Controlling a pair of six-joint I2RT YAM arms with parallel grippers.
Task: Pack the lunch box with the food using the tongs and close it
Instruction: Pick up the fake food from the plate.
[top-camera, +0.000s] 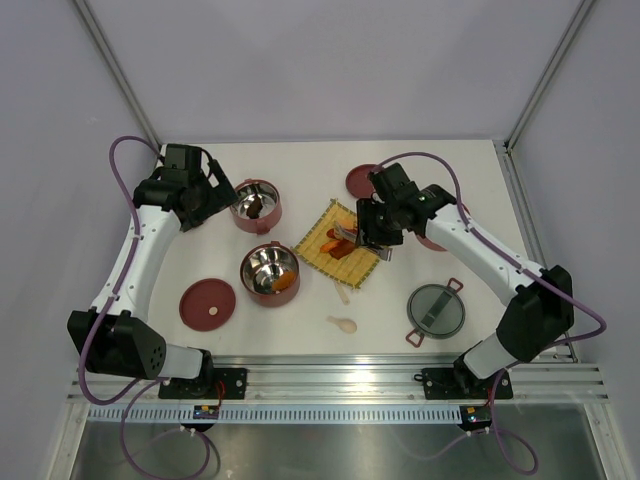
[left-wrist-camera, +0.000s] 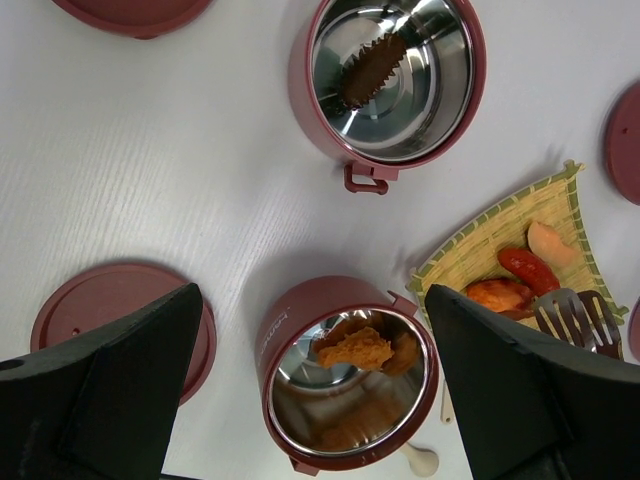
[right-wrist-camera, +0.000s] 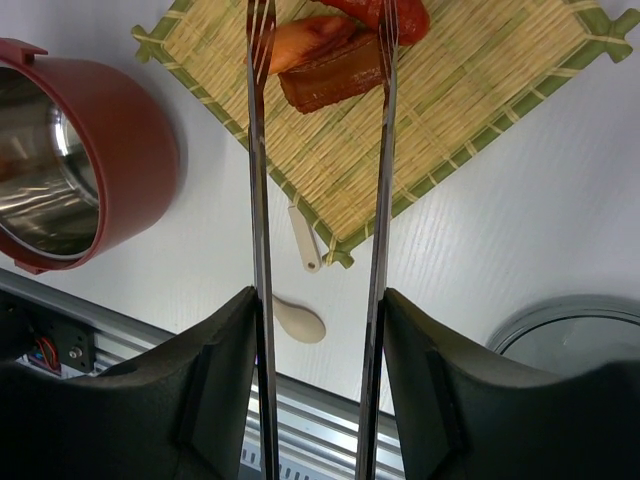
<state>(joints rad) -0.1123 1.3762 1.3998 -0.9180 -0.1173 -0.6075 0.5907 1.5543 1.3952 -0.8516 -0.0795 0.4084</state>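
Your right hand (right-wrist-camera: 320, 300) is clamped on the tongs (right-wrist-camera: 262, 200). Their tips straddle the brown food piece (right-wrist-camera: 330, 85) on the mat (right-wrist-camera: 470, 120), at the top of the right wrist view. Its long axis runs crosswise between the tips. It looks glossy, reddish-brown and blocky. Your left hand (left-wrist-camera: 310, 298), fingers spread wide, is farther off.

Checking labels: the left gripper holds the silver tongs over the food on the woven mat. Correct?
Not quite: it is the right gripper that holds the silver tongs over the food on the woven mat, as the right wrist view shows. The left gripper is open and empty.
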